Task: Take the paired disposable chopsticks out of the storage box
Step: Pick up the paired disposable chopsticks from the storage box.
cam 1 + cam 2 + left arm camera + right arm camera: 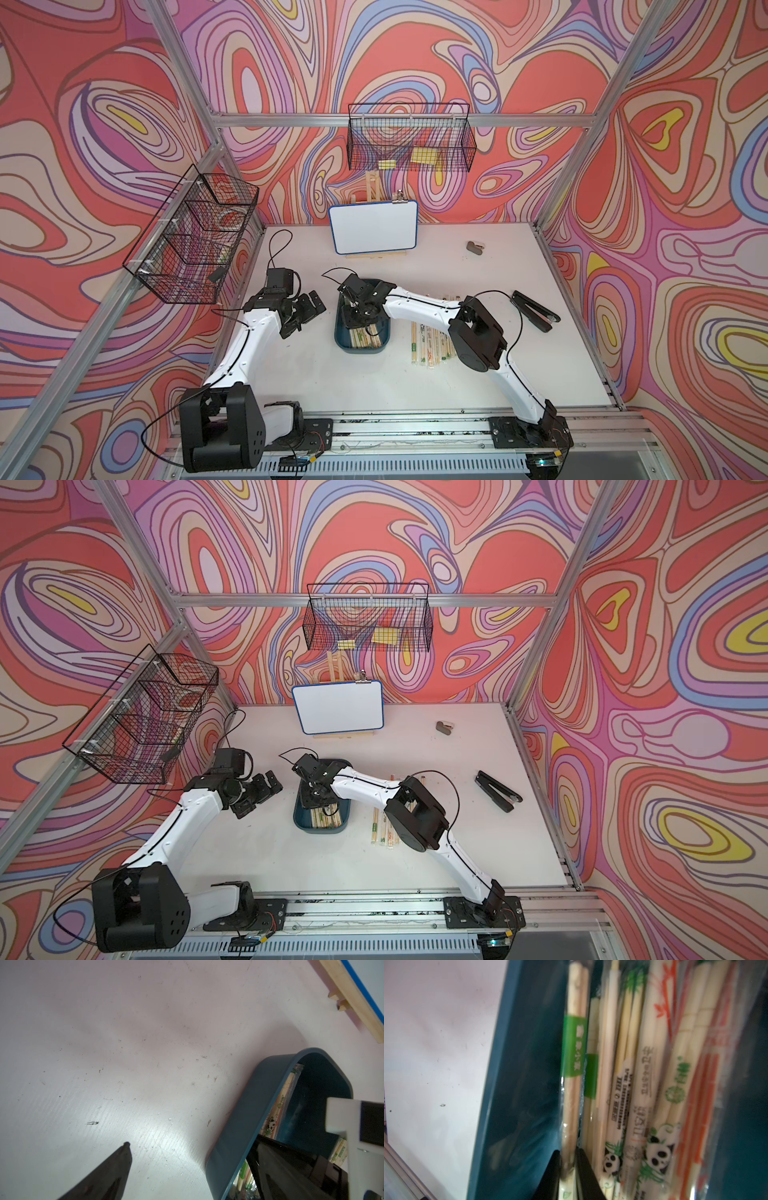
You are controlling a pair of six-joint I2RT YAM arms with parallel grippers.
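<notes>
White table (311,382); right pincer (568,1150), mostly cropped, clamps boxed chopsticks (572,1095); left pincer (303,316) spread.

Whiteboard (372,226) on easel (376,254); black stapler (525,304)

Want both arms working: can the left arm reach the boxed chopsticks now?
Probably not cleanly: the right gripper is down in the box, closed on one pair of chopsticks and covering most others. The open left gripper sits beside it.

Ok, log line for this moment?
phase: grasp | right pincer: shut on chopstick pair in storage box | left pincer: open, beside box | loose pairs: on table
</notes>
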